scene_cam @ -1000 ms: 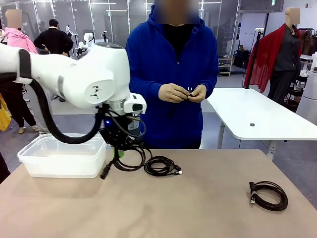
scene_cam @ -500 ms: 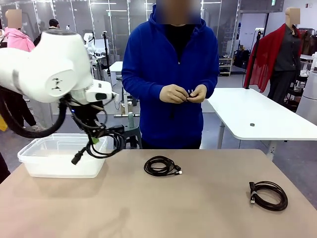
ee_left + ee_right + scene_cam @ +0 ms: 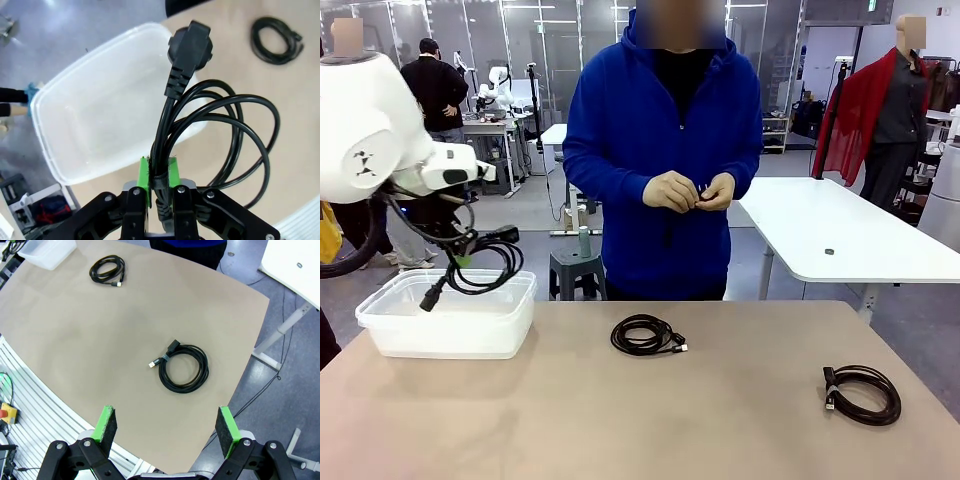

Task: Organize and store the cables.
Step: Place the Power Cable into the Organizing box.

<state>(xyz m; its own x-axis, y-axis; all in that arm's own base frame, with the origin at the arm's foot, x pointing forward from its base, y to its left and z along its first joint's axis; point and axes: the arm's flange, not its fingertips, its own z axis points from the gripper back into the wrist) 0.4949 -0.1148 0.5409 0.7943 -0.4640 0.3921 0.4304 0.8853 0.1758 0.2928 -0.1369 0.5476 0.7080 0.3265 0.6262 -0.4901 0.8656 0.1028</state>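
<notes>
My left gripper hangs above the clear plastic container, shut on a coiled black cable whose plug dangles low. In the left wrist view the green pads of the left gripper pinch the cable, and its chunky plug hangs over the container. A second coiled cable lies mid-table. A third cable lies at the right. My right gripper stands open high up, short of that third cable, with nothing between its fingers.
A person in a blue top stands at the far side, both hands together at chest height on something small and dark. The container sits at the table's left rear corner. A white table stands behind at the right.
My left arm has swung left and upward with the cable, from the table beside the container to above it. The other two cables have not moved.
</notes>
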